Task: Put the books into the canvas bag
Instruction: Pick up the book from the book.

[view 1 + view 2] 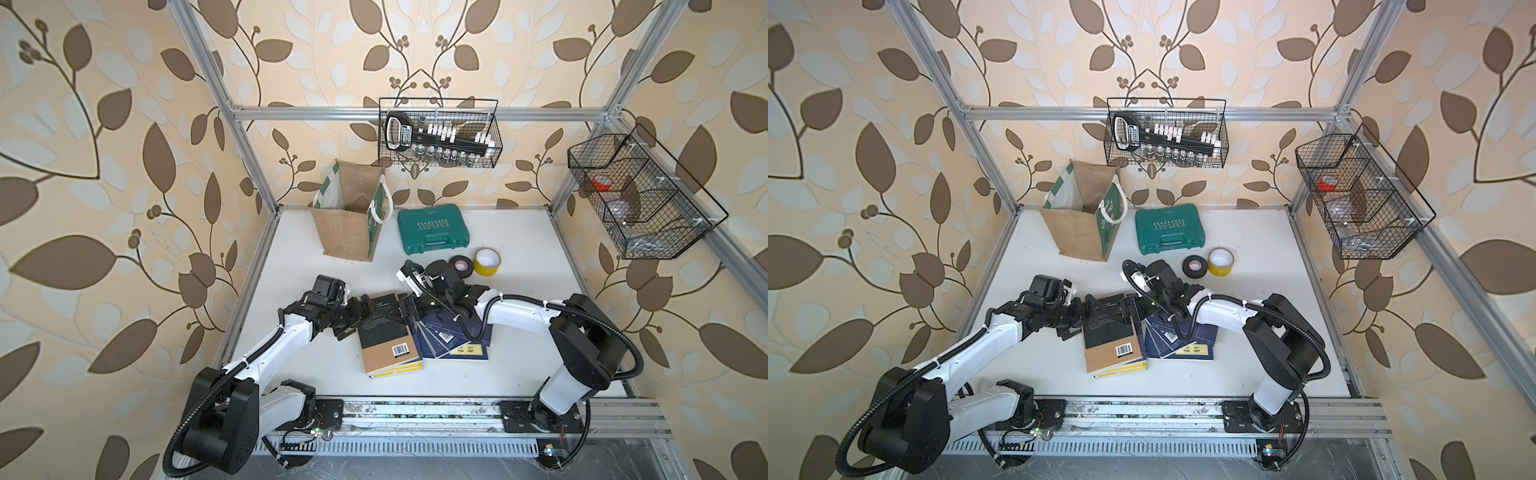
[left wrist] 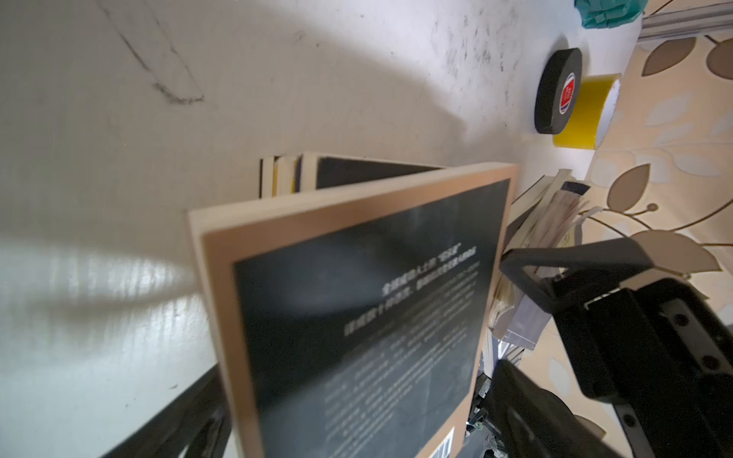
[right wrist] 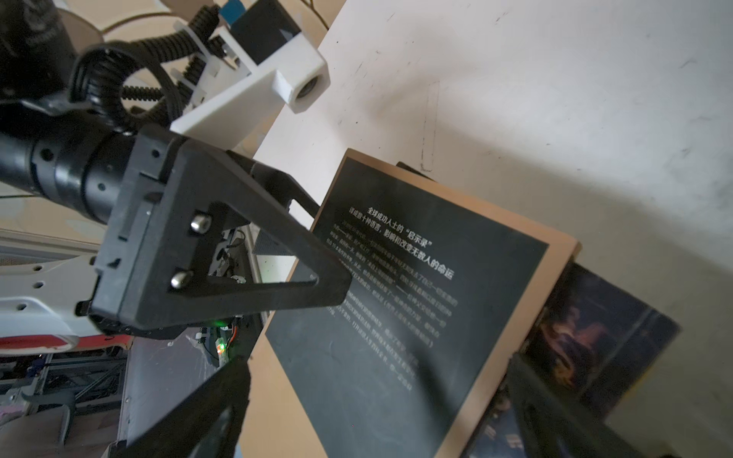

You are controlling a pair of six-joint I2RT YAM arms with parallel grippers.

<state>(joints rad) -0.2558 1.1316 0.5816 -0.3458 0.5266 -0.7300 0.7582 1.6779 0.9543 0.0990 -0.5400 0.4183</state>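
the tan-and-black book [image 2: 357, 301], close up in both wrist views, tops the heaped books [image 1: 434, 347], left gripper [image 1: 362, 309] and right gripper [image 1: 409, 309] spread wide beside it, clamping nothing, while the upright canvas bag [image 1: 347, 232] beyond shows no book inside, so seemingly everything remains.

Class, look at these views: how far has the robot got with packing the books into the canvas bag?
Done: nothing; the canvas bag stands open with no book showing inside. In hand: the left gripper and right gripper, jaws open, straddle the tan-and-black book on its stack, not yet clamped. Left: that stack and the navy books beside it, all on the table.
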